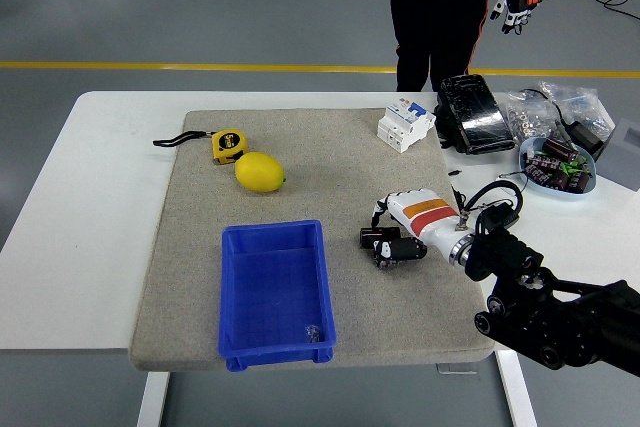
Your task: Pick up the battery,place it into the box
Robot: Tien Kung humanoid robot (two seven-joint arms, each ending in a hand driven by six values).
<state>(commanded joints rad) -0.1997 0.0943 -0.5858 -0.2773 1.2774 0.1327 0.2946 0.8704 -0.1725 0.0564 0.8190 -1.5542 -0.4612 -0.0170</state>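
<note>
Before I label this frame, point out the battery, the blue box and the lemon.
battery (385, 245): head view, middle of its black body.
blue box (273, 292): head view, bare floor inside.
lemon (260, 172): head view, centre of its yellow skin.

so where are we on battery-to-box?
Early. Nothing delivered: the blue box holds no battery. In hand: the right hand is over the black battery on the mat, fingers curling around it, not lifted. Left: secure the grasp, lift, carry left, drop in.
</note>
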